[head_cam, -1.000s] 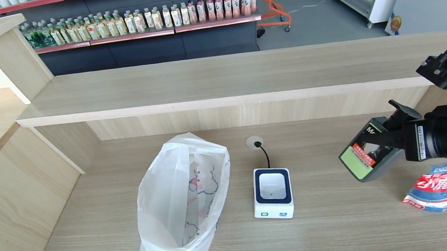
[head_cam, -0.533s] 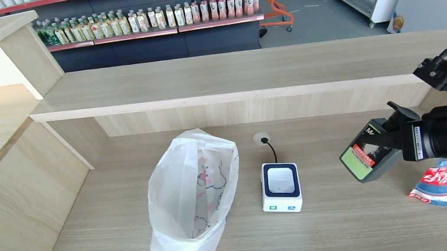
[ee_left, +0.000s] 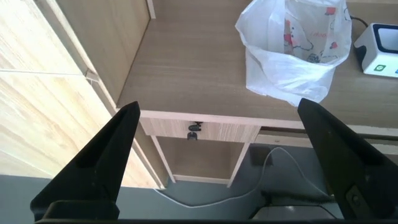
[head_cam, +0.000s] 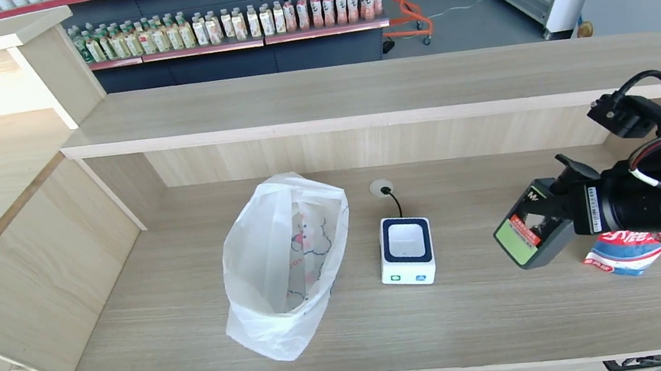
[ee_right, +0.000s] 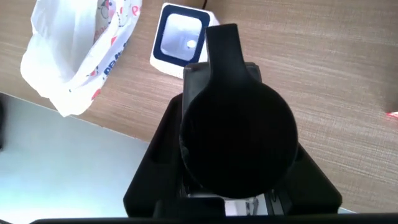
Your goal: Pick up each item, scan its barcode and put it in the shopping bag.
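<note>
Head view has the dark box with the green face point(head_cam: 530, 234) held off the desk point(head_cam: 485, 319), tilted, in the fingers of the right gripper point(head_cam: 558, 206), which are clenched on its far end. It hangs well to the right of the scanner point(head_cam: 406, 250), not over the scan window. The shopping bag point(head_cam: 284, 263) stands on the scanner's other side, mouth open and leaning, with no item to be seen inside. A red and blue pouch point(head_cam: 625, 249) lies on the desk just under the right arm, waiting its turn.

In the left wrist view the left gripper point(ee_left: 217, 155) hangs off the desk's front edge with its fingers point(ee_left: 102, 158) spread wide and holding nothing.

The risks, as I judge them:

- **Missed scan:** the barcode's side cannot be made out, so the box may cross the window with the wrong face down and fail to read.
- **Slip:** the box is gripped at one end, so it could pivot or slip during the swing.
- **Bag collapse:** the bag is thin and unsupported, so a touch on its rim could fold the mouth shut or drag it along.
- **Pouch:** a low sweep of the arm could shove the pouch.
</note>
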